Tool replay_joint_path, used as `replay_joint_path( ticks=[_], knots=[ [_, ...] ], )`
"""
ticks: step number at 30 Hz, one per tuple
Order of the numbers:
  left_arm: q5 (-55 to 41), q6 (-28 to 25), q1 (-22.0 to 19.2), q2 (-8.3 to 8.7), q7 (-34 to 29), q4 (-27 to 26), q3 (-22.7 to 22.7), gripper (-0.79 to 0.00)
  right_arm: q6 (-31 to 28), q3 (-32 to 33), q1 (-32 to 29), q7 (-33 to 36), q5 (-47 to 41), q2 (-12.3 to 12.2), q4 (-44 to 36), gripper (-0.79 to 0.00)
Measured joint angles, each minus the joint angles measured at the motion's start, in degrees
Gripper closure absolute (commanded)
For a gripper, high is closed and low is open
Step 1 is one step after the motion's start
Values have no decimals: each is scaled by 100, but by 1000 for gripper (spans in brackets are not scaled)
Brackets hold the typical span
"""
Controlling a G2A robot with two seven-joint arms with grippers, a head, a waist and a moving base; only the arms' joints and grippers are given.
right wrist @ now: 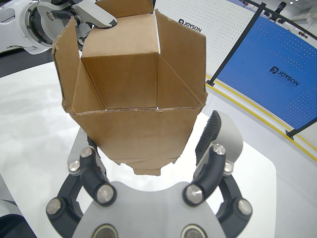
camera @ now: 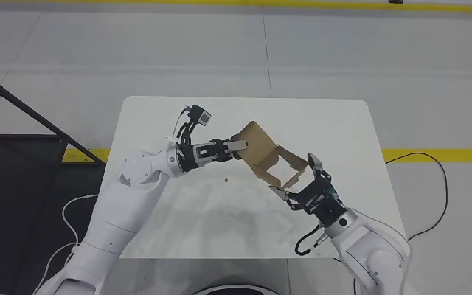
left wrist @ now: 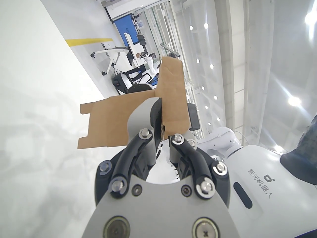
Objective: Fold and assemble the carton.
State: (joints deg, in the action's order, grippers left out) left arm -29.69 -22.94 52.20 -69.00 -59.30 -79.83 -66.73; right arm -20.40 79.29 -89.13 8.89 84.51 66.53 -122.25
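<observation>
A brown cardboard carton (camera: 267, 153) is held up above the white table (camera: 184, 228), its tube squared up and its flaps standing loose. My left gripper (camera: 237, 145) is shut on one upper wall edge of the carton (left wrist: 111, 117), the panel pinched between its pads (left wrist: 156, 115). In the right wrist view the carton (right wrist: 128, 82) shows its hollow inside, with the left gripper (right wrist: 106, 22) clamped at its far end. My right gripper (right wrist: 148, 130) is open at the near end, its fingers (right wrist: 215, 134) standing either side of the lower flap; one finger is partly hidden behind the cardboard.
A small dark speck (camera: 224, 179) lies on the table near the carton. A black panel (camera: 29, 177) stands off the table's left side. Bare tabletop stretches in front of and behind the arms, and the right arm (camera: 346, 221) sits near the front right edge.
</observation>
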Motion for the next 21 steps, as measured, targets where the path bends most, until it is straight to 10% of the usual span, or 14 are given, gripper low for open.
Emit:
replay_joint_path(
  ticks=[13, 16, 19, 21],
  knots=[
    [25, 1, 24, 9, 31, -9, -18, 0, -26, -12, 30, -43, 9, -5, 14, -751],
    [40, 18, 40, 15, 40, -22, -34, 0, -39, -28, 55, -45, -3, -5, 29, -582],
    [45, 15, 51, 18, 47, -38, -41, 0, -46, -50, 77, -44, 3, -5, 44, -785],
    [46, 10, 54, 19, 42, -43, -41, 0, -44, -57, 84, -43, 5, -5, 51, -785]
  ],
)
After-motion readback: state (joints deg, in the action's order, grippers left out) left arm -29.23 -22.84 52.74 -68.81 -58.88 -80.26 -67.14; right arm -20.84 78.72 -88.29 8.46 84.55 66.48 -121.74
